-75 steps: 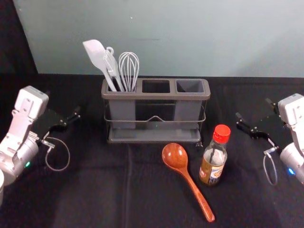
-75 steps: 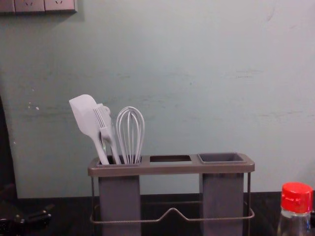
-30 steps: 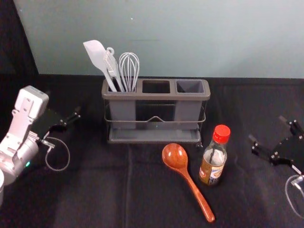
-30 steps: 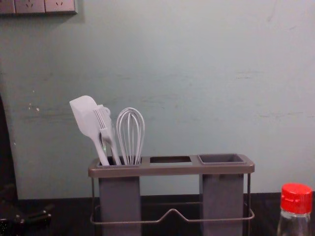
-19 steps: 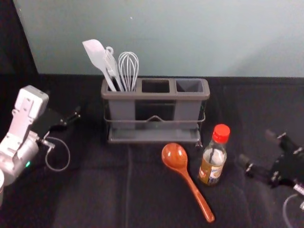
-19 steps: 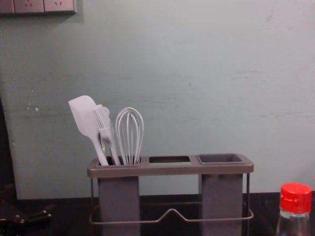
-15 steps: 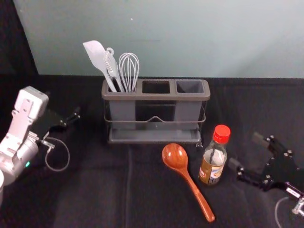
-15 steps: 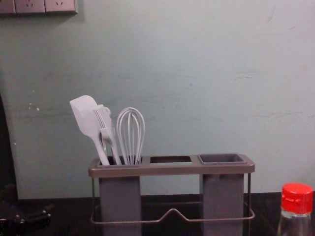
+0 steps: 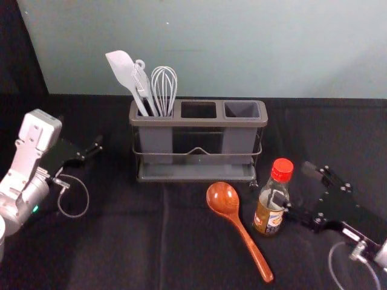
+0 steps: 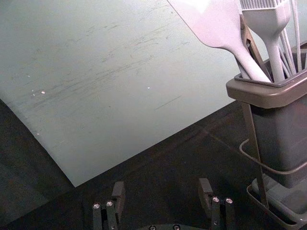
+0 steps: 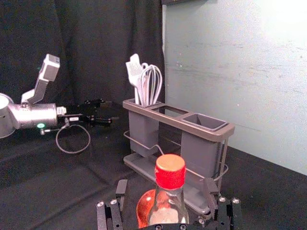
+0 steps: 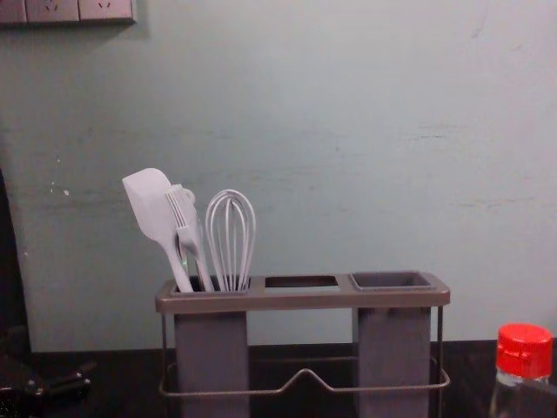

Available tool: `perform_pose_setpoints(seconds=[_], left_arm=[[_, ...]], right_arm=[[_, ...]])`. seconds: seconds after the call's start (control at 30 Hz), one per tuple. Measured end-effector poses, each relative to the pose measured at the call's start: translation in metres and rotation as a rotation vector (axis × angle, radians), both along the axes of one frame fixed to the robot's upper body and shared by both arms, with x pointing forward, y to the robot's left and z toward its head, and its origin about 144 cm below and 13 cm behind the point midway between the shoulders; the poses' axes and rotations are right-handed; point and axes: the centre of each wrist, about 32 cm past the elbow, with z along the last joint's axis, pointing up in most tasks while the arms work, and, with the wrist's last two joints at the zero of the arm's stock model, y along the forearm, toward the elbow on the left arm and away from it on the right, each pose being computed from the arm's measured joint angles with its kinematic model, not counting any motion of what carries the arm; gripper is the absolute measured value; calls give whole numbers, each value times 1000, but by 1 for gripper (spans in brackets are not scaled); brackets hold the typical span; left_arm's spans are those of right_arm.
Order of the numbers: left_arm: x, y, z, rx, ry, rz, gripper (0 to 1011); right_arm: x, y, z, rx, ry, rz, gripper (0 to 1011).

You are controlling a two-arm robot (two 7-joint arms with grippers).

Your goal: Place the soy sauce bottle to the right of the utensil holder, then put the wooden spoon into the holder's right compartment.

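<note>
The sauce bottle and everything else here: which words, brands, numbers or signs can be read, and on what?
None can be read for certain.
Soy sauce bottle: its label has printing, too small and blurred to read.
Right hand: a pale sticker behind it, too small to read.
Left hand: a small pale sticker on it, likewise unreadable.

Glossy wooden spoon (image 9: 223,198), clear-necked bottle (image 9: 276,192) with smooth red plastic cap (image 9: 282,170), matt plastic holder (image 9: 199,122).

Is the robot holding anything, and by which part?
Nothing is held. The right claw is open by the soy sauce bottle, not gripping it; the left claw is open left of the holder.
</note>
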Motion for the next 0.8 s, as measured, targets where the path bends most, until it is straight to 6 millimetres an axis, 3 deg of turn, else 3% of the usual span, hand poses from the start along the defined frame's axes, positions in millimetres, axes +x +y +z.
perform_pose_setpoints(seconds=[0.47, 0.8], left_arm=[[0, 0, 0, 0, 0, 0, 1005], [0, 0, 0, 0, 0, 0, 1005]], right_arm=[[26, 20, -9, 32, 10, -16, 983], [30, 25, -10, 37, 20, -18, 751]])
